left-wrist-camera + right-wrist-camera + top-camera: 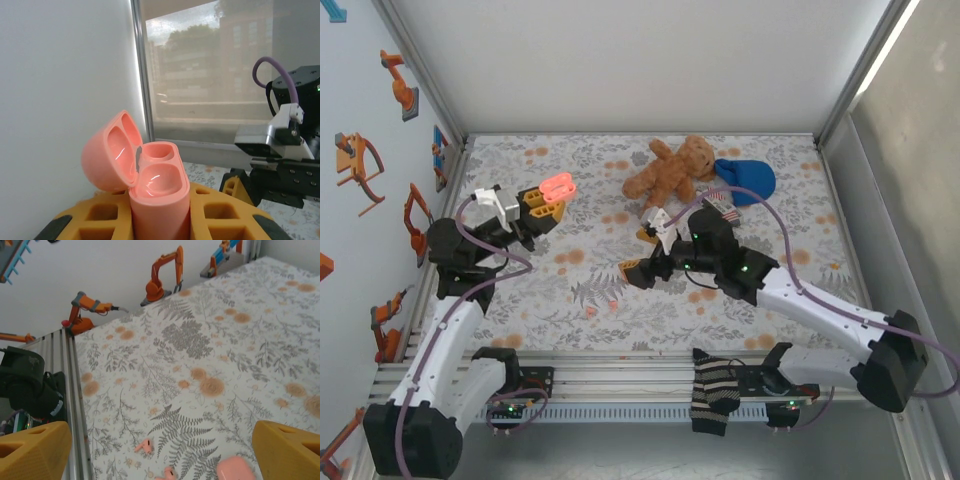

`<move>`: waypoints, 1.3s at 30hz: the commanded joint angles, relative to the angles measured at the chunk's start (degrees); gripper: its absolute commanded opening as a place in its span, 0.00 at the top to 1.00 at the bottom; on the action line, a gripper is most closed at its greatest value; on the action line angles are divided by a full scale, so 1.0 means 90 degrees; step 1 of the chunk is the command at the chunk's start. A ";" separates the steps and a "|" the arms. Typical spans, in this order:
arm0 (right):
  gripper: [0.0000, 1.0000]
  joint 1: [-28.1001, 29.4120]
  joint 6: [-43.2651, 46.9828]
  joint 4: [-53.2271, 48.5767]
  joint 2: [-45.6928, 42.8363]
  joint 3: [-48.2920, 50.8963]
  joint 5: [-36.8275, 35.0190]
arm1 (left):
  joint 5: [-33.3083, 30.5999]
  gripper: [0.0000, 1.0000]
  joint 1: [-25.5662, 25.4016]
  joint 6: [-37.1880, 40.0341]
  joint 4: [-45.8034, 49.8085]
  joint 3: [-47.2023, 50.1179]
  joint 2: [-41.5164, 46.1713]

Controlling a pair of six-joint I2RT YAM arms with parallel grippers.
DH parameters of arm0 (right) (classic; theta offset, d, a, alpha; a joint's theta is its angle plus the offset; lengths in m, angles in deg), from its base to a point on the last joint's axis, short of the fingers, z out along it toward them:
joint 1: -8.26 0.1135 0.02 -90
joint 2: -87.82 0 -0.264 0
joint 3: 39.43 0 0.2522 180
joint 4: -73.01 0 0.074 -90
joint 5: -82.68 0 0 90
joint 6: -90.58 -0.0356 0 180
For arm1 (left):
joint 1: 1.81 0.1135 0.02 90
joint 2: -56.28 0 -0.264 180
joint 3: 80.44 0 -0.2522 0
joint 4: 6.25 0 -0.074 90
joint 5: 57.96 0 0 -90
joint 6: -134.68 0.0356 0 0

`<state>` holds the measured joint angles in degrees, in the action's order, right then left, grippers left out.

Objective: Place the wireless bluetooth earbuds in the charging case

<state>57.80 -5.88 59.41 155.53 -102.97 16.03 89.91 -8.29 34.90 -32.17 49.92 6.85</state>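
The left gripper [544, 203] was raised above the left side of the bench [570, 290], its yellow fingers [100, 215] pressed together on the lower body of the pink charging case [159, 192]. The case stood upright in that grip with its lid swung open to the left, and both wells inside were empty. The right gripper [638, 252] hung high over the middle of the bench with its fingers [32, 452] spread wide and nothing between them. On the floral cloth below that gap lay two salmon-pink earbuds [145, 445], near each other but not touching. Just to their right lay a closed pink case [235, 470], well below the right-hand fingertip and not touching it. None of these three was in contact with the open charging case, which was well apart on the other arm. Toward the far side of the bench lay a brown teddy bear [672, 170] with a blue cloth item [745, 180] just beside it. A striped sock [713, 402] hung over the rail at the near edge.
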 commanded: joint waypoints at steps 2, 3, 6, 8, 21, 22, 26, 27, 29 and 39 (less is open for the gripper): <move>0.13 0.0277 -0.0212 -0.0338 0.0473 -0.0298 -0.0346 | 0.0367 1.00 0.0203 -0.0337 -0.0592 -0.0113 -0.0089; 0.15 0.0334 -0.0237 -0.0439 0.0585 -0.0365 -0.0349 | 0.0336 1.00 0.0261 -0.0379 -0.0681 -0.0064 -0.0090; 0.23 0.0505 -0.0386 -0.0733 0.1029 -0.0587 -0.0383 | 0.0142 1.00 0.0518 -0.0551 -0.1053 0.0154 -0.0122; 0.28 0.0637 -0.0531 -0.0799 0.1348 -0.0698 -0.0378 | 0.0025 1.00 0.0667 -0.0751 -0.1333 0.0286 -0.0198; 0.39 0.1179 -0.0377 -0.2522 0.3913 -0.2667 -0.0132 | -0.0082 1.00 0.0906 -0.1493 -0.2208 0.0511 -0.0416; 0.40 0.1196 -0.0383 -0.2633 0.4087 -0.2811 -0.0152 | -0.0082 1.00 0.0914 -0.1431 -0.2125 0.0523 -0.0386; 0.42 0.1316 -0.0372 -0.3023 0.4759 -0.3311 -0.0239 | -0.0096 1.00 0.0924 -0.1296 -0.1929 0.0522 -0.0271; 0.43 0.1344 -0.0367 -0.3102 0.4878 -0.3406 -0.0241 | -0.0096 1.00 0.0920 -0.1286 -0.1929 0.0516 -0.0273; 0.43 0.1414 -0.0371 -0.3224 0.5146 -0.3606 -0.0290 | -0.0092 1.00 0.0922 -0.1281 -0.1911 0.0515 -0.0268; 0.45 0.1537 -0.0363 -0.3386 0.5702 -0.3995 -0.0521 | -0.0068 1.00 0.0921 -0.1257 -0.1856 0.0495 -0.0224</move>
<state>71.72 -9.71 30.97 206.52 -136.56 12.77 89.01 -0.27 22.86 -48.03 54.44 3.72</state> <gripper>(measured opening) 0.557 0.229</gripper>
